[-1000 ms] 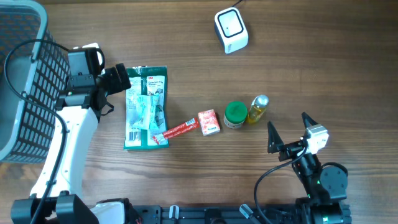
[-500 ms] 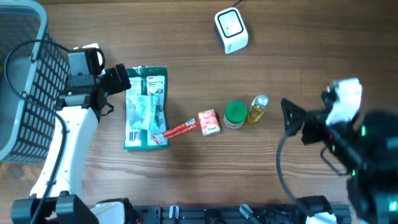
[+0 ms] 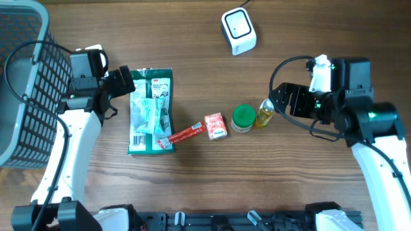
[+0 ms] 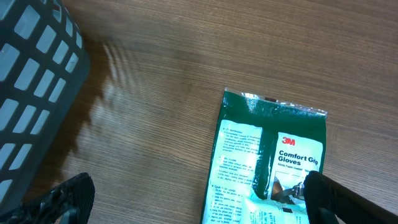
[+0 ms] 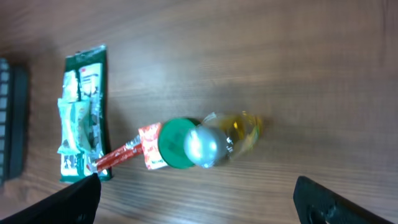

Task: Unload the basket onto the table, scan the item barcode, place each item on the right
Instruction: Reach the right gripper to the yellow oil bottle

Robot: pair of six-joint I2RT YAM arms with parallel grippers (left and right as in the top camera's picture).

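Observation:
A row of items lies mid-table: a green gloves packet (image 3: 151, 110), a red stick sachet (image 3: 183, 134), a small red box (image 3: 216, 126), a green-lidded jar (image 3: 243, 118) and a small yellow bottle (image 3: 266, 111) with a silver cap. The white scanner (image 3: 238, 31) stands at the back. My left gripper (image 3: 124, 82) hangs open over the packet's top left corner; the left wrist view has the packet (image 4: 273, 155) between its fingertips (image 4: 69, 198). My right gripper (image 3: 280, 104) is open just right of the bottle (image 5: 239, 127), holding nothing.
A grey-blue plastic basket (image 3: 22, 77) stands at the far left edge, close behind my left arm. Its mesh wall (image 4: 31, 74) fills the upper left of the left wrist view. Bare wood lies in front of the items.
My right arm has swung up from the table's front edge to a spot just right of the yellow bottle. The left arm and the items have not moved.

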